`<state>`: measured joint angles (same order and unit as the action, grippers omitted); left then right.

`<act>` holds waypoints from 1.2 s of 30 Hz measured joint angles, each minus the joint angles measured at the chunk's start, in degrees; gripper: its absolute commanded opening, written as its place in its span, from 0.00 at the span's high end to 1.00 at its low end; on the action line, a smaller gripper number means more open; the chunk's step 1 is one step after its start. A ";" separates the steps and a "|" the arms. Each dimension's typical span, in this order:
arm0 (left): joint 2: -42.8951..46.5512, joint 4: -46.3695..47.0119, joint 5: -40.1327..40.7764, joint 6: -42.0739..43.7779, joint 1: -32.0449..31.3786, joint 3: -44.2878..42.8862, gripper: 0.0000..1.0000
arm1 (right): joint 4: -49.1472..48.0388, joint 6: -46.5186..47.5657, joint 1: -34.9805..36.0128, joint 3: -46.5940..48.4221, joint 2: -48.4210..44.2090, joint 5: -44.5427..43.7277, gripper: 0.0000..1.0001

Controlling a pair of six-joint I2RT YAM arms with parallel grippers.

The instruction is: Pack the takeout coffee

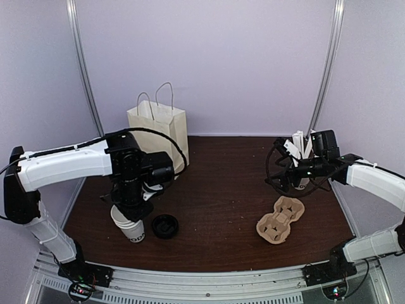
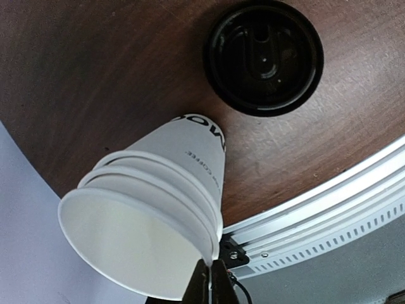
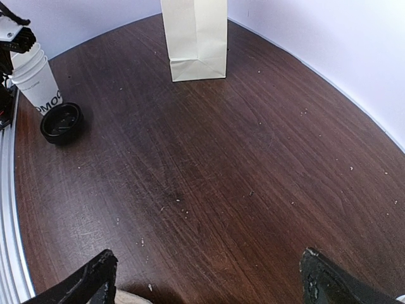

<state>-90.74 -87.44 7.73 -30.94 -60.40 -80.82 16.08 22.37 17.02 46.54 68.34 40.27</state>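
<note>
My left claw (image 2: pixel 210 282) is clenched on the rim of the stack of cups (image 1: pixel 131 228). In the left wrist view the two fingers meet at the bottom edge of the frame with the thin paper wall of the top cup pinched between them. The white cups are nested one inside another, their rolled rims showing as rings, and the outermost has dark lettering near its base. The stack stands on the brown table (image 1: pixel 221 183) at the lower left of the overhead view, close to the near metal rail, with my left arm bent over it from the left. Just beside the stack, on its right in that view, a round black lid (image 1: pixel 164 226) lies flat on the table; I cannot tell whether the two touch. None of the cups in the stack has a lid on it. Farther back, in the upper left part of the table, a pale paper bag (image 1: pixel 159 130) with looped handles stands upright near the back wall, well apart from the cups. My right claw (image 3: pixel 209 256) is released, its two dark fingers spread wide at the bottom corners of the right wrist view with only bare table between them. In the overhead view it hangs over the right side of the table. Behind it stands a white cup of sticks (image 1: pixel 300 144), partly hidden by the arm. Nearer the front, at the lower right of the overhead view, a brown pulp carrier (image 1: pixel 280 220) lies on the table.
</note>
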 measured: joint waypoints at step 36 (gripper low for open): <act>-29.99 2.08 4.72 20.13 4.59 -55.08 1.00 | 1.60 -25.62 7.32 22.67 24.13 0.50 0.00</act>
<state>-120.73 -85.36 12.45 -10.81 -55.81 -135.90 17.67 -3.25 24.34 69.21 92.47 40.77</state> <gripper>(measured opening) 0.012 0.997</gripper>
